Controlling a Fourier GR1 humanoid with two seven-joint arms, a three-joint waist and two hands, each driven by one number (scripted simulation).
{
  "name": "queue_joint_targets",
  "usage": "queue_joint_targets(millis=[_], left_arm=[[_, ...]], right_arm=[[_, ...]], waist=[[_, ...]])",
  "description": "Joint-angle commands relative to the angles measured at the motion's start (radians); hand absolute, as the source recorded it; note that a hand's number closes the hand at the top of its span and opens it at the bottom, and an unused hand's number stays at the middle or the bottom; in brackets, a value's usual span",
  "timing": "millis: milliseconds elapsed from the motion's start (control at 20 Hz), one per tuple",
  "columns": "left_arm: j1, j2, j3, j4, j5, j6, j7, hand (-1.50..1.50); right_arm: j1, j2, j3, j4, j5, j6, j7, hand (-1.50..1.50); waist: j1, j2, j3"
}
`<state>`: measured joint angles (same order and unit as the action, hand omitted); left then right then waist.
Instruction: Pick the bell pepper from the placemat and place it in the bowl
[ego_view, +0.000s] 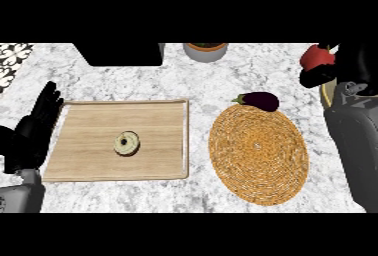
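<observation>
Inventory of what I see from the head view, nearest first, every place given against the woven placemat (257, 150).

1. Placemat: round, straw-coloured, flat on the marble surface (199, 80), right of centre. Nothing lies on its middle.
2. Wooden board (88, 150): rectangular, just left of the placemat with a narrow strip of surface between them. A small ring-shaped item (127, 143), pale with a dark hole, lies near its centre.
3. Left hand (33, 130): far left of the placemat, beyond the board's left edge. Its fingers are straight and point away from me. It holds nothing and rests there.
4. Right forearm (354, 150): grey, just right of the placemat, running along the view's edge.
5. Eggplant (260, 100): dark purple, lying on its side at the placemat's far rim and overlapping it.
6. Right hand (319, 76): beyond the placemat's far right. Its fingers are curled round the bell pepper (317, 56), which is red and partly hidden by them. The pepper is off the placemat, and I cannot tell how high it is above the surface.
7. Plant pot: grey with an orange rim, beyond the placemat to its far left, cut off by the view's top. It is well apart from the pepper.
8. Black block (122, 54): farther left than the plant pot, on the same far line.
</observation>
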<state>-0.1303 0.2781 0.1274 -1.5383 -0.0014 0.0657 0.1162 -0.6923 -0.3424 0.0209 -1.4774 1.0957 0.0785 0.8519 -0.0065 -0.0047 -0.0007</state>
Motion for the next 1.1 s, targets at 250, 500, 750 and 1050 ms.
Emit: queue_joint_targets(millis=[250,500,750,1050], left_arm=[[0.012,0.019,0.026,-0.073,0.024,-0.041,0.056,0.00],[-0.006,-0.019,0.010,-0.024,-0.009,-0.010,0.011,0.00],[-0.003,-0.029,-0.008,-0.023,-0.016,-0.023,0.014,0.00],[0.010,-0.030,-0.009,-0.044,-0.031,-0.024,0.007,0.00]], right_arm=[[0.046,-0.090,-0.200,0.003,-0.118,-0.044,-0.126,1.50],[-0.024,-0.166,-0.321,0.281,-0.194,-0.147,-0.303,1.50],[0.016,-0.204,-0.380,0.528,-0.225,-0.300,-0.531,1.50],[-0.050,-0.278,-0.457,0.814,-0.279,-0.405,-0.747,1.50]], waist=[[0.012,0.004,0.001],[0.023,0.009,0.001],[0.027,0.012,0.002],[0.033,0.013,0.002]])
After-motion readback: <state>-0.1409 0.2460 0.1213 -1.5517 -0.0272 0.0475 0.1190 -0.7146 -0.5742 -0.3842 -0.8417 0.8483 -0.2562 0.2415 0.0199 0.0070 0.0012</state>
